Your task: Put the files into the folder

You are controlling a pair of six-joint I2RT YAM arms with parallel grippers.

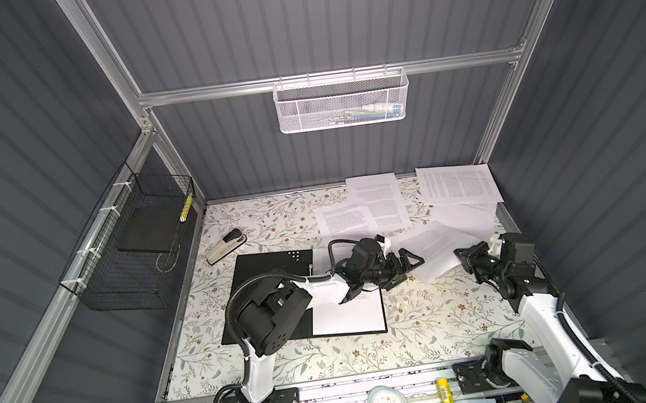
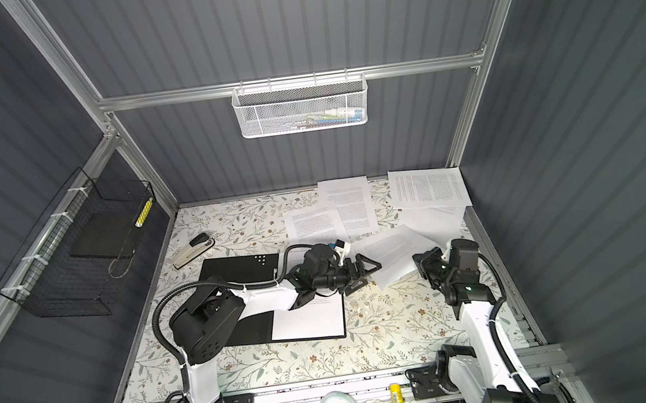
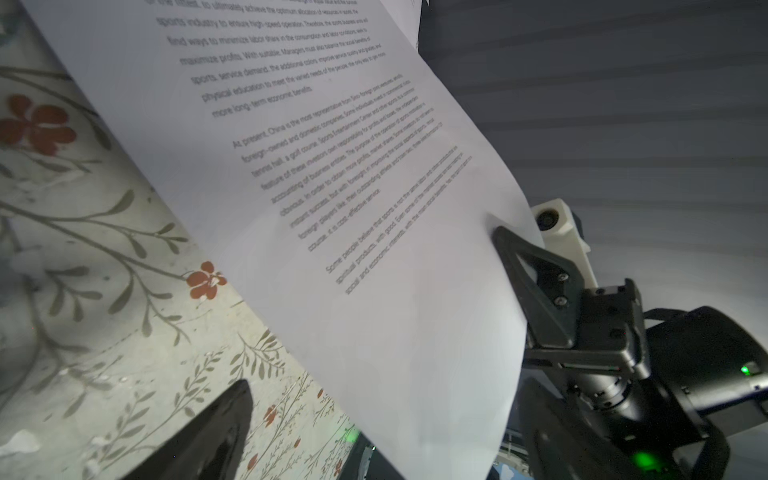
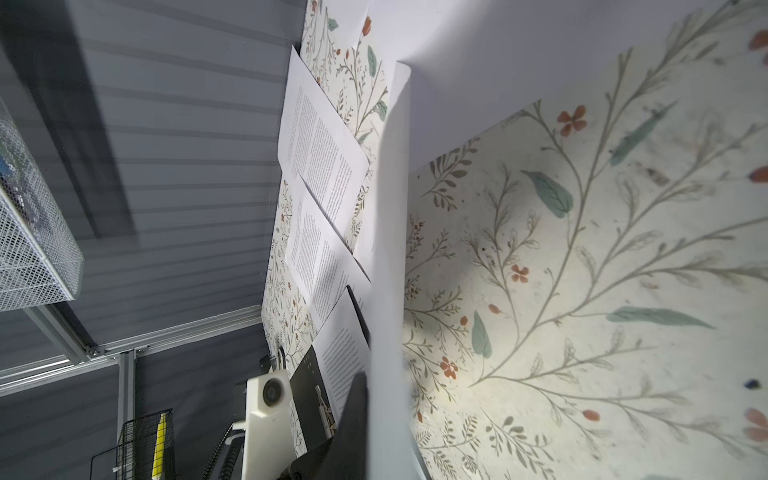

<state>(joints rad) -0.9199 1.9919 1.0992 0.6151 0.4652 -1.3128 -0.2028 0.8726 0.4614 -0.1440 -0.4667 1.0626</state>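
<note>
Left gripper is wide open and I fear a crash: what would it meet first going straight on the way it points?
Most likely the printed sheet that the right gripper pinches at its edge; it fills the path of the left gripper in its wrist view. Distance unclear.

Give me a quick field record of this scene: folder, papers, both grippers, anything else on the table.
folder: open on the floral table, black inside up
filed sheet: lies on the folder's right half
lifted sheet: partly raised, right of the folder
right gripper: fingers shut on the lifted sheet's edge
left gripper: open beside the lifted sheet, holding nothing
loose sheets: scattered at the table's far right
stapler: beyond the folder's far left corner
</note>
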